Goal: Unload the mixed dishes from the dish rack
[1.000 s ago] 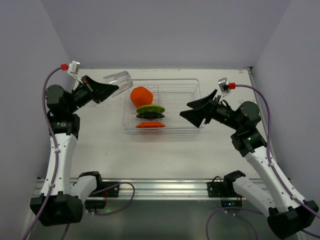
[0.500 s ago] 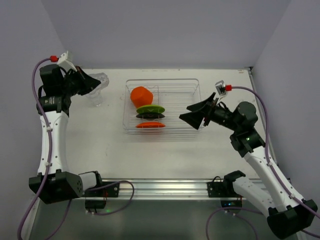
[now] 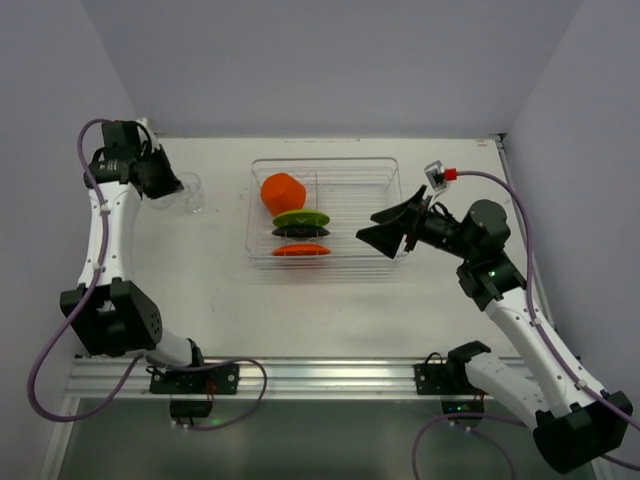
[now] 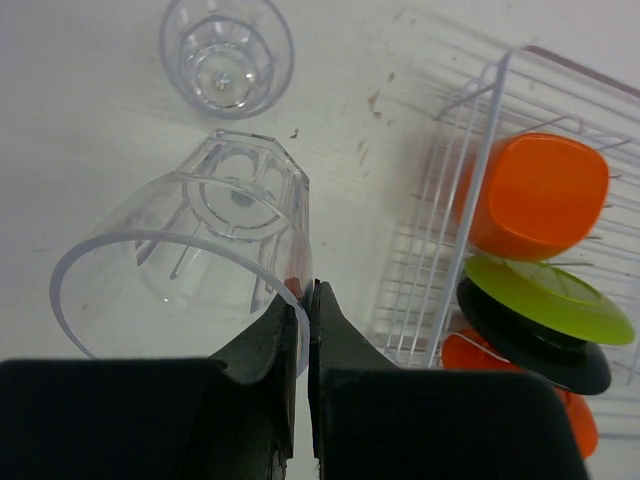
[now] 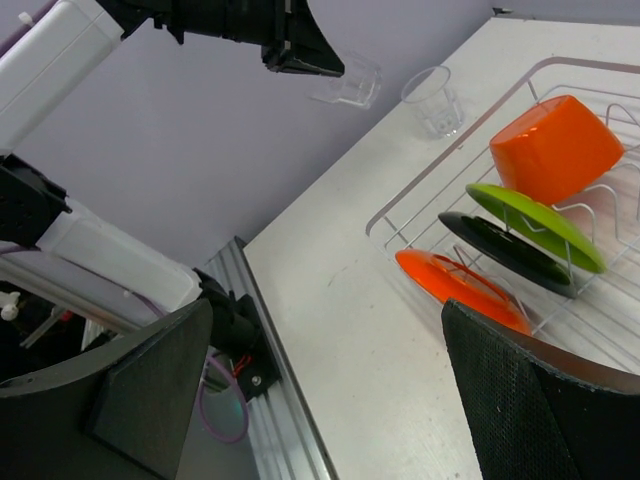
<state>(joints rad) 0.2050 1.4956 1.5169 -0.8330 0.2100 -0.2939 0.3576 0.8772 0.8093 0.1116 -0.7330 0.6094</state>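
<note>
The held tumbler (image 4: pixel 190 265) has been carried out of the dish rack (image 3: pixel 325 162). A second ago it hung just over the rack's far left corner. Now it is seen well clear of the rack, above the far left corner of the table (image 3: pixel 200 300). It is tilted, with its mouth turned toward the wrist camera. Whether its base already touches the table cannot be told.

It is pinched by its wall near the rim between the fingers of the left gripper (image 4: pixel 305 300), which are brought almost together on the thin plastic. A second tumbler (image 4: pixel 227 55) stands upright, mouth up, just beside it on the table. One more dish is therefore judged to be nearly unloaded, with only the setting down and release left.

Both tumblers are of clear, hard plastic, faceted on the sides with a ribbed base.

Four dishes are left in the rack, toward its left end:
- The orange cup (image 3: pixel 283 190), glossy and blocky, is leaned on its side.
- The lime-green plate (image 3: pixel 301 217), the black plate (image 3: pixel 300 231) and the orange plate (image 3: pixel 300 249) are stood on edge between thin wire dividers.

The rack itself is a rectangular white wire basket.

The right gripper (image 3: pixel 372 225) has hardly shifted. It is held at the rack's right end with its fingers spread wide and nothing between them.
</note>
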